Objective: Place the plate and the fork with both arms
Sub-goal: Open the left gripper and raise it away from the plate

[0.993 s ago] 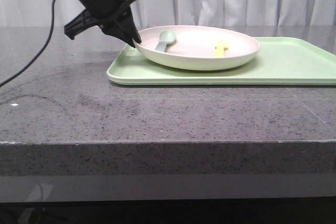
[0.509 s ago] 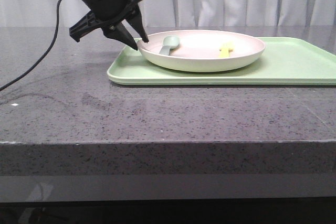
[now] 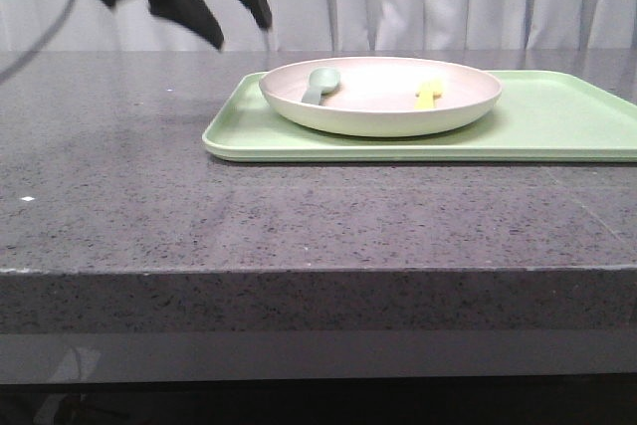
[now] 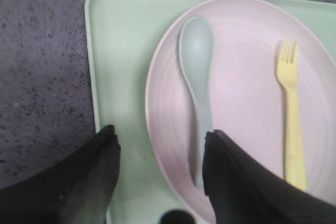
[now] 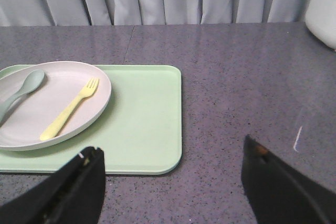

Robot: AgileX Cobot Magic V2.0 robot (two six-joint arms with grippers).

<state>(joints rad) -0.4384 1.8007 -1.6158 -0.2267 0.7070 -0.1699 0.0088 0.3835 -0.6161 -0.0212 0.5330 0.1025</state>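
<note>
Plate [image 3: 380,97] sits flat inside the light green tray [image 3: 557,126], toward the tray's left end, on the grey speckled table [image 3: 299,216]. Left gripper [image 3: 231,9] is now raised clear above and to the left of the plate's rim, its fingers spread and holding nothing. Half a second ago those fingertips were down at the plate's left edge, and a second ago the plate looked tilted with that edge lifted; it now lies level. Judgement: the left arm has released the plate and is withdrawing, so the plate placement appears done.

Left wrist view confirms it: left gripper [image 4: 160,145] open, one dark finger over the bare tray, the other over the plate's near rim, with visible blur suggesting motion. No contact can be made out.

Fork [image 3: 428,95], pale yellow, lies on the plate right of centre, tines pointing away from the robot. Grey-green spoon [image 3: 320,83] lies on the plate's left part, roughly parallel to the fork and well apart from it.

Right gripper [image 5: 173,174] hangs over the table near the tray's right end, fingers wide apart, empty, well away from the fork [image 5: 70,108].

Judgement: the fork stays on the plate; the right arm looks to have no remaining step.
</note>
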